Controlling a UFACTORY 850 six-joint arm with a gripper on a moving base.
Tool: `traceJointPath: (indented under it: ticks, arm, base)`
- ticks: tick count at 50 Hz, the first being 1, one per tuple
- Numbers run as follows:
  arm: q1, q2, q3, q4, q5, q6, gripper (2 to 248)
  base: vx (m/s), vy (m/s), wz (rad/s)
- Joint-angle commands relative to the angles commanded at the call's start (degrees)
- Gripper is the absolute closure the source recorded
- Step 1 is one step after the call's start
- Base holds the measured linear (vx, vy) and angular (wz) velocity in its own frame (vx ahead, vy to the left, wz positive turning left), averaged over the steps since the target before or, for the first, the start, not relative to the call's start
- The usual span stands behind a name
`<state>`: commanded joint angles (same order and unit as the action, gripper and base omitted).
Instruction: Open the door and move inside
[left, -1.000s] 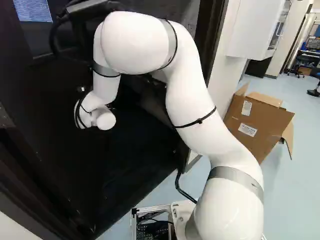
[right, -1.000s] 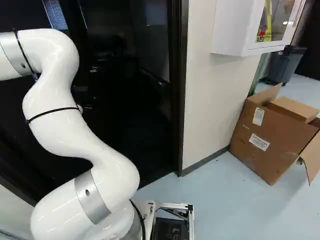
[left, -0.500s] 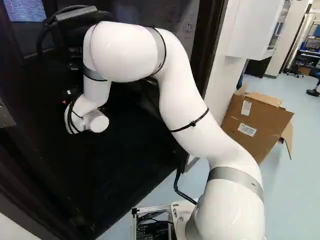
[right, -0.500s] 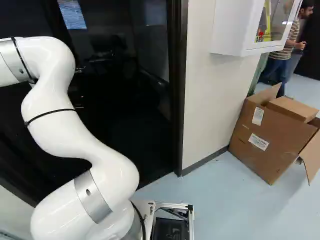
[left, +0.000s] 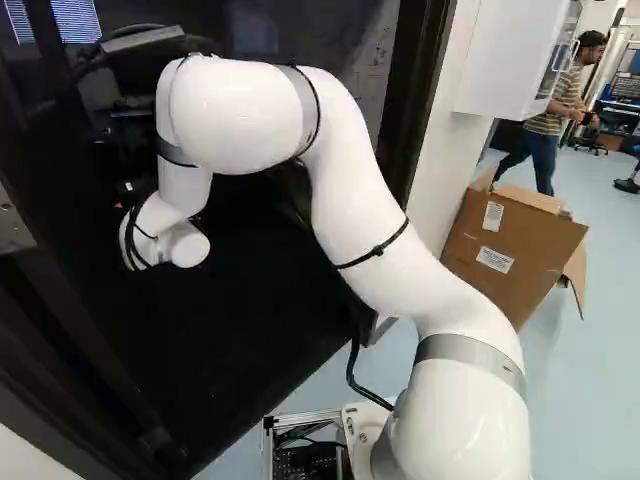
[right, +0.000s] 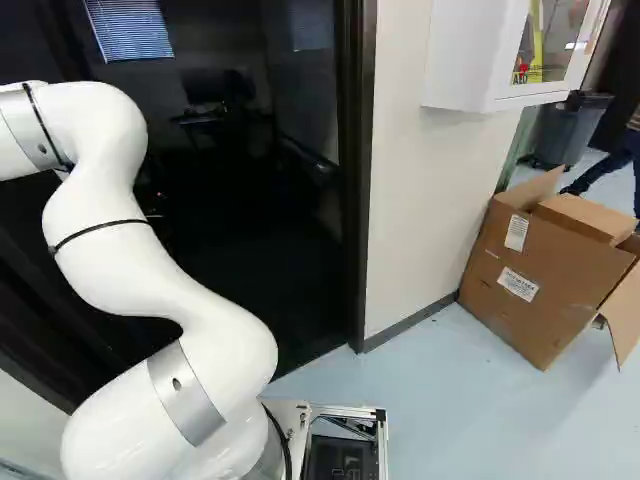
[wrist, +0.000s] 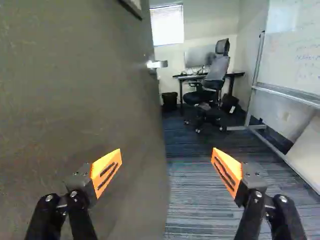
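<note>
Claw (wrist: 167, 152): released, orange pads (wrist: 106, 172) spread wide apart. Door (wrist: 85, 110): opened, free vertical edge seen between fingertips; lever handle (wrist: 157, 64) mounted near that edge. Desk (wrist: 185, 76), wheeled chair (wrist: 217, 70): set toward far edge of carpet (wrist: 195, 195). Cardboard box (right: 540, 280): placed beside bottom edge of wall (right: 410, 190).

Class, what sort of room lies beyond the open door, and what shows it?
Probably an office: a desk holds a monitor, a wheeled chair stands by it, and a whiteboard bears writing.
</note>
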<state>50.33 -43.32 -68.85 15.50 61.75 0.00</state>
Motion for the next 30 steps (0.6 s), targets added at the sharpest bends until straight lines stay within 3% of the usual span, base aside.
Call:
traceJointPath:
  ticks: [30]
  arm:
    - [-2.40, 6.19, 8.75, -0.59, 0.00, 0.00, 3]
  base:
    - [0.000, 0.000, 0.000]
